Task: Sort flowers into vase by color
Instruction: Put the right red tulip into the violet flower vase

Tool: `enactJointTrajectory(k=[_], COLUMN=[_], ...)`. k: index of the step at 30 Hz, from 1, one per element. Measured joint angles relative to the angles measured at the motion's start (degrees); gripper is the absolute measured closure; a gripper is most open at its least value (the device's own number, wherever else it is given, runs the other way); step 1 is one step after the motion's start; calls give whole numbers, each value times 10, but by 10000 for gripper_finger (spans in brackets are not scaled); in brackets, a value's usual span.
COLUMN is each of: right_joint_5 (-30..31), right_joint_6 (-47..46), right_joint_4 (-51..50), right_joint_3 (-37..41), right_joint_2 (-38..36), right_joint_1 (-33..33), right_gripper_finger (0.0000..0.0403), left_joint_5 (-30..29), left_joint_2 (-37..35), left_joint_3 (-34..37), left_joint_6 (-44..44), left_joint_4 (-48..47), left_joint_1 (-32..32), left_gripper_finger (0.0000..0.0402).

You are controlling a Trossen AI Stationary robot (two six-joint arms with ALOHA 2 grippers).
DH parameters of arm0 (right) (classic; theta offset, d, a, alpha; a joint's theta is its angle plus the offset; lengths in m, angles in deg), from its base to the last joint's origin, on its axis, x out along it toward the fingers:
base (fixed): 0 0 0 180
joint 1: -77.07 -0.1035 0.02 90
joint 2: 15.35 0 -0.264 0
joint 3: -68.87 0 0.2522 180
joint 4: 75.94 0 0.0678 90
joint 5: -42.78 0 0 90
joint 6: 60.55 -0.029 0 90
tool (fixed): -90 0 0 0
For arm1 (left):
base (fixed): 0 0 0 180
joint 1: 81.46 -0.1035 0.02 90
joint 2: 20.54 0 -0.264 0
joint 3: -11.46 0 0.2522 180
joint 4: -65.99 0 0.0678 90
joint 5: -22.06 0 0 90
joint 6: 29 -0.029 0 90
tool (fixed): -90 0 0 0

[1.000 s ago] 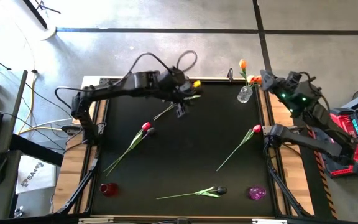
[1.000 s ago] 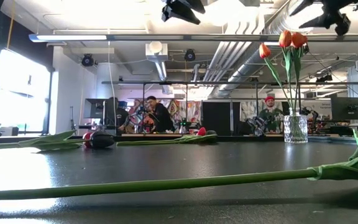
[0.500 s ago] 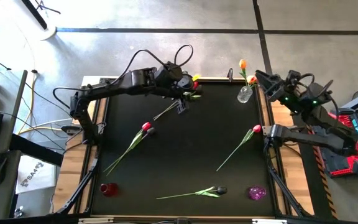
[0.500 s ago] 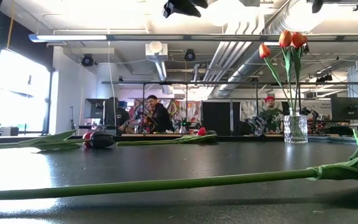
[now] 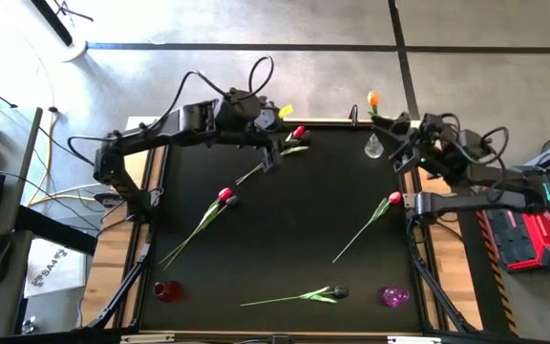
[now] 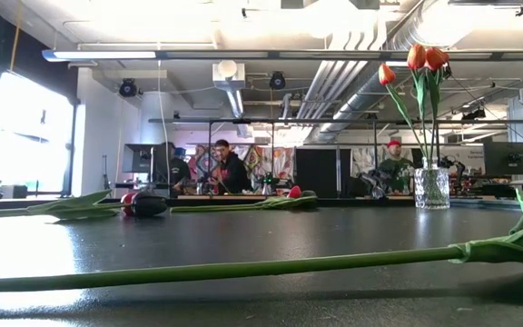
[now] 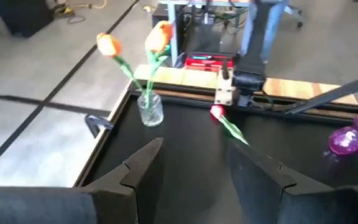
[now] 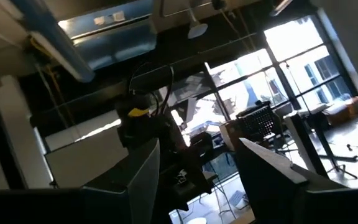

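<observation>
Orange flowers (image 6: pixel 418 59) fill the clear vase (image 6: pixel 431 188); left end effector (image 7: pixel 191 165) gapes empty.

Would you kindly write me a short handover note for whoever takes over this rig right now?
Grippers: left gripper open, empty, above the table's far edge; right gripper open, empty, raised beside the clear vase.
Done: three orange tulips stand in the clear vase.
Left: five tulips lie loose on the table: red tulip, pink-red tulip, two dark tulips, and a fifth tulip by the left gripper. The red vase and purple vase hold none.
</observation>
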Motion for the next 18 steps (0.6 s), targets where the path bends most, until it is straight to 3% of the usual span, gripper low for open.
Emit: enactJointTrajectory(k=[9,12,18], right_joint_5=[40,58,58], right_joint_6=[44,39,33], right_joint_4=[-29,-56,-34], right_joint_3=[0,0,-9], right_joint_2=[21,26,46], right_joint_1=[-90,-114,-168], right_gripper_finger=[208,222,259], left_joint_5=[8,37,38], left_joint_2=[0,0,-11], left_joint_3=[0,0,1], left_joint_6=[9,9,-2], left_joint_4=[18,52,87], left_joint_1=[24,41,57], left_gripper_finger=[236,236,236])
